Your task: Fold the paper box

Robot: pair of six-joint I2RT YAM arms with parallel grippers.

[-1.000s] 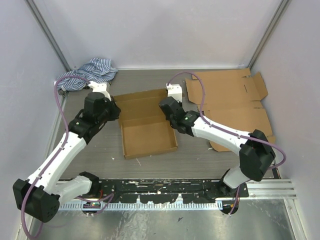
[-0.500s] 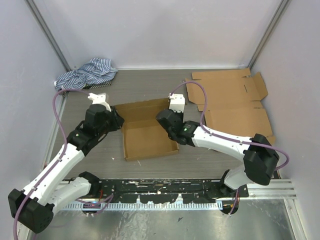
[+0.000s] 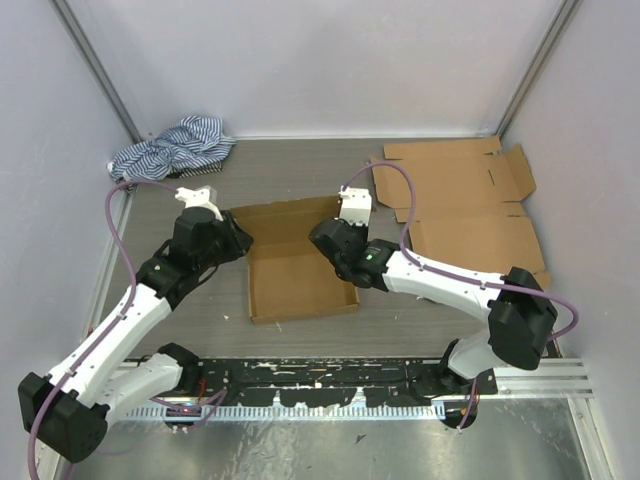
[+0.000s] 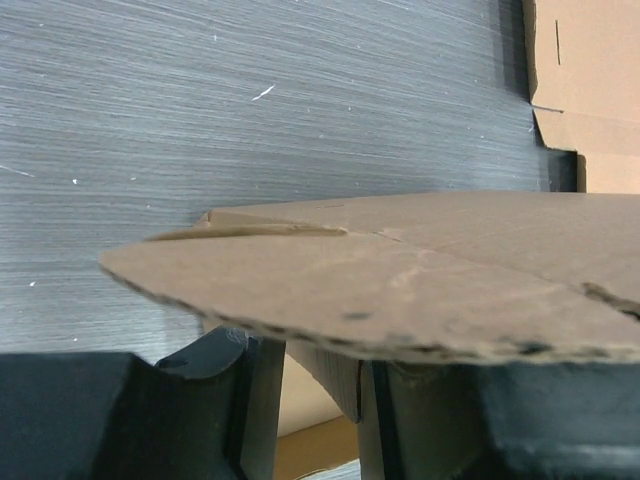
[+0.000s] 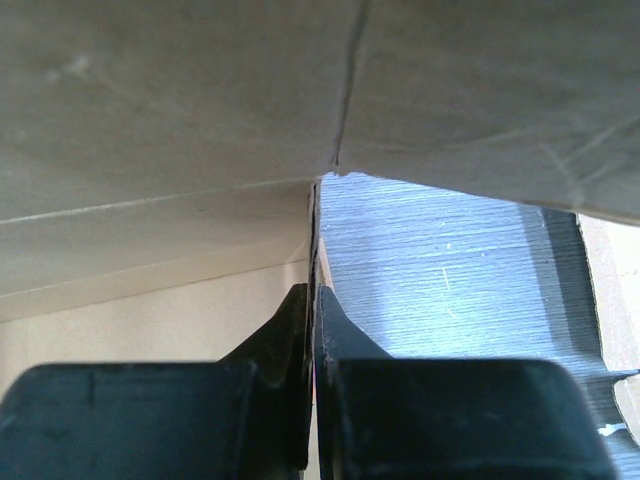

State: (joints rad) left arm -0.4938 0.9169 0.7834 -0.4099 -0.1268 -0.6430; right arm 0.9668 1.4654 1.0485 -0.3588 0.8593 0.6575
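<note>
Top external: box (image 3: 300, 275) on worktop (image 3: 300, 170) between left gripper (image 3: 238, 243) and right gripper (image 3: 322, 237), judged half formed. Near and right walls stand; far panel, beyond both, not yet folded over. Right gripper pinched shut on right wall; left gripper jaws parted, flap lying across them.

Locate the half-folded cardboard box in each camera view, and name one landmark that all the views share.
Top external: the cardboard box sits mid-table, between the two arms.
Left wrist: the cardboard box shows as a flap seen edge-on, spanning the centre and right.
Right wrist: the cardboard box fills the top and left of the picture, very close.
Shared landmark: the grey grained table, upper left in the left wrist view and right of centre in the right wrist view.
</note>
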